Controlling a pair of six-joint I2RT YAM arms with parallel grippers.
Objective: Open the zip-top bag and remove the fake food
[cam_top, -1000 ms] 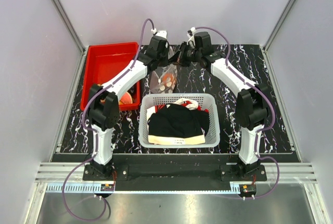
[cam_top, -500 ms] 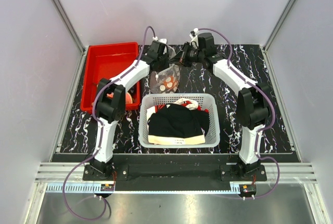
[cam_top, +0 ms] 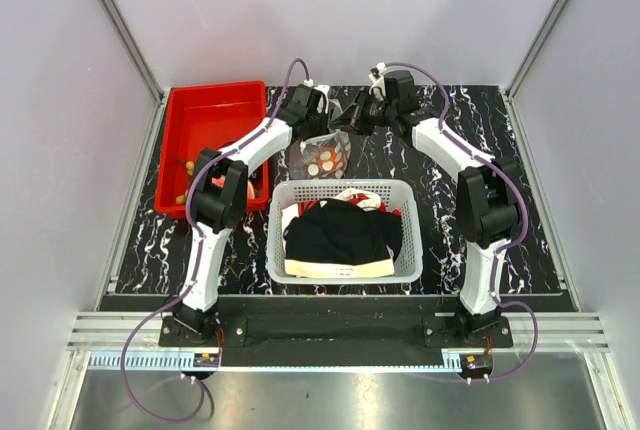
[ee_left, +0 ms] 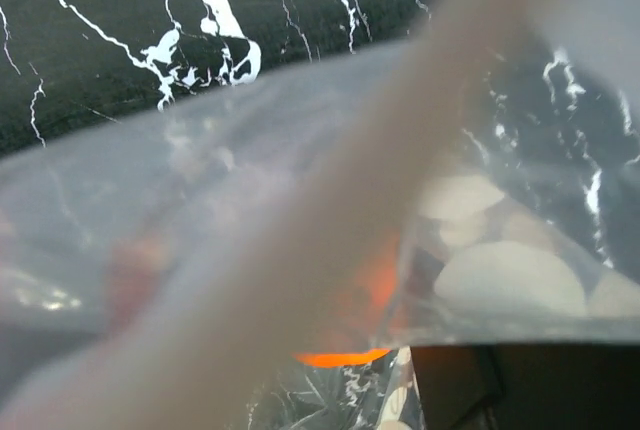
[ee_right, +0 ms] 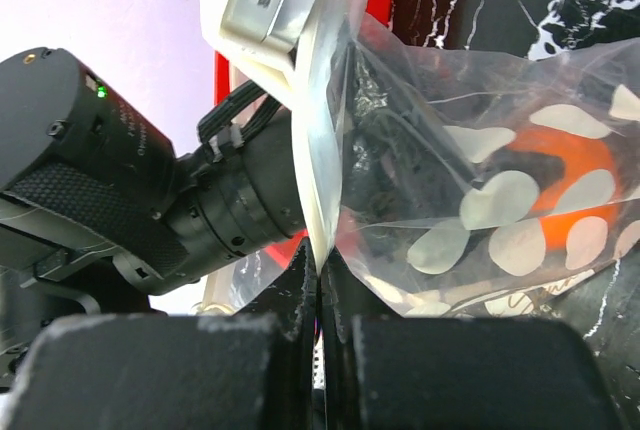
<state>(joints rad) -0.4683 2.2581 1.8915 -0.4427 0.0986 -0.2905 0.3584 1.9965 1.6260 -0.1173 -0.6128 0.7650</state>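
The zip-top bag (cam_top: 325,154) hangs clear and crinkled above the dark marble table, between the two grippers at the back. My right gripper (ee_right: 320,250) is shut on the bag's pale zip edge (ee_right: 322,150), which runs up from between its jaws. Inside the bag lie fake food pieces: pale round discs (ee_right: 500,200) and an orange piece (ee_right: 572,155). My left gripper (cam_top: 320,120) is pressed against the bag's other side. In the left wrist view, bag film (ee_left: 200,180) and a blurred strip cover its fingers. Discs (ee_left: 505,275) and an orange patch (ee_left: 345,356) show through the film.
A red bin (cam_top: 205,100) at the back left holds a few small toy pieces (cam_top: 187,166). A white mesh basket (cam_top: 410,240) of black and white clothes sits just in front of the bag, between the arms. The left arm's black wrist (ee_right: 190,210) is close beside the right fingers.
The left arm has swung in toward the bag, its elbow shifting right. The bag has shifted slightly right and hangs more gathered. The right gripper has kept its hold.
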